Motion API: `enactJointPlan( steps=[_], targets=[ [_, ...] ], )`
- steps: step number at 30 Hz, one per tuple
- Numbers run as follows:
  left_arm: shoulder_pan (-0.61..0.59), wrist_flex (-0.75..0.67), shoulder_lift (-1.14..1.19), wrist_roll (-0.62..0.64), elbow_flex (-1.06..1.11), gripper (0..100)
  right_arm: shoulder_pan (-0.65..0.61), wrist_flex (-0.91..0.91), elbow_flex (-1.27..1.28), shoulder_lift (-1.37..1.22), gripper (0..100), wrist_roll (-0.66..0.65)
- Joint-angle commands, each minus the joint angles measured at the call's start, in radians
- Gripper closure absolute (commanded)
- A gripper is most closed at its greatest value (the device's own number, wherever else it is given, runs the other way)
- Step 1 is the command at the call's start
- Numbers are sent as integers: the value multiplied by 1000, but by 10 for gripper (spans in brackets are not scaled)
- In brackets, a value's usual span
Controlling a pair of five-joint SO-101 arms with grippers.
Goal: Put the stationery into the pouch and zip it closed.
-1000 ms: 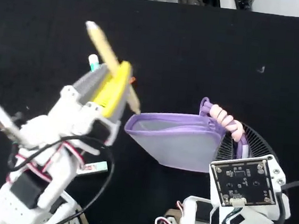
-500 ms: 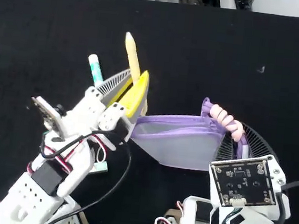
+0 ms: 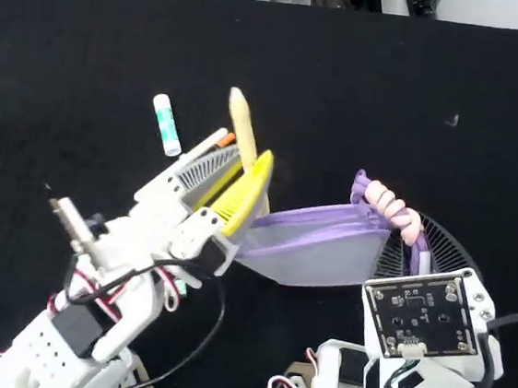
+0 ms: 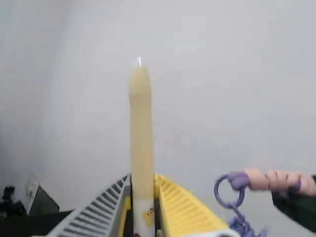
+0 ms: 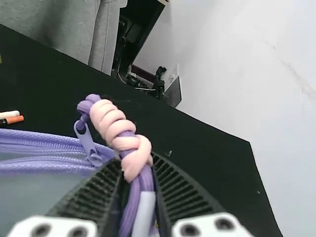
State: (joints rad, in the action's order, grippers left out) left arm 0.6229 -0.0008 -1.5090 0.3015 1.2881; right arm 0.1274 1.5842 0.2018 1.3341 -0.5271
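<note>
- The left end of the pouch (image 3: 314,246) is crowded by the left gripper (image 3: 249,160) and the yellow pen (image 3: 243,123) clamped in it.
- The pouch's right end is blocked by the right gripper (image 3: 415,248), which is closed on the braided pull (image 3: 389,205).
- Just left of the left gripper, a white-and-teal tube (image 3: 166,124) and an orange-tipped marker (image 3: 220,140) are found lying on the surface (image 3: 391,87).
- Open room is offered over the far and right parts of the surface.

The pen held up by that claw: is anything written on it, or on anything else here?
None can be read.
Pen: a small yellow mark on its white band, too blurred.
White and teal stick: any print too small.
Circuit board: markings too small.
</note>
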Motion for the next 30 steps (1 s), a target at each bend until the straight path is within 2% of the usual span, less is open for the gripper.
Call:
enactJointPlan(
  steps=[1, 6, 9, 12, 15, 26, 30],
  targets=[
    [-45, -26, -38, -2, -122, 972, -14, -21, 1, -35, 988, 0],
    [-73, -18, -141, 2, -125, 972, -14, -21, 1, -35, 988, 0],
    [-59, 107, -249, 5, -159, 972, -12, -23, 1, -35, 988, 0],
    [15, 259, -324, 35, -202, 972, -11, -23, 1, -35, 988, 0],
    [47, 325, -308, 43, -229, 972, -11, -23, 1, -35, 988, 0],
    [130, 316, -308, 41, -166, 972, -11, -23, 1, -35, 988, 0],
    [131, 206, -308, 40, -67, 972, -11, -21, 1, -33, 988, 0]
  ],
)
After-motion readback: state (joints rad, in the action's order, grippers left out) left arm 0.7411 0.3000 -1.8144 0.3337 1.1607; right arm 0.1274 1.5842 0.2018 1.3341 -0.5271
